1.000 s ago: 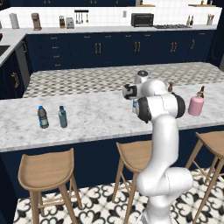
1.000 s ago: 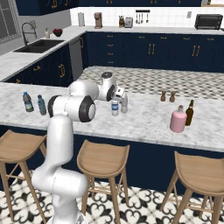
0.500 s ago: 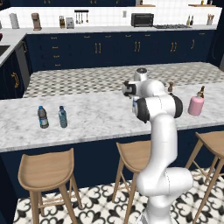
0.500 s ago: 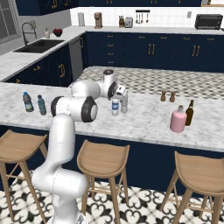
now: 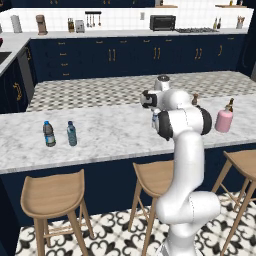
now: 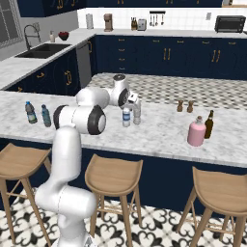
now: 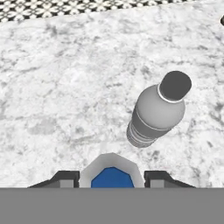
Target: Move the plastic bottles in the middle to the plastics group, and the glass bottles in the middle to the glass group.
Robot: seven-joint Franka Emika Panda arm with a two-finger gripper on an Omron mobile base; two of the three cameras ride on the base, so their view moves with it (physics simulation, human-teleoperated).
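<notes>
Hand view has the gripper (image 7: pixel 112 176) fingers spread either side of the blue-label water bottle (image 7: pixel 112 174), not clamped; the greyish-clear bottle (image 7: pixel 156 111) stands just beside on the marble counter (image 7: pixel 57 87).

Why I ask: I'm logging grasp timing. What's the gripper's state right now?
Gripper: open, poised over the small clear blue-labelled plastic bottle, holding nothing.
</notes>
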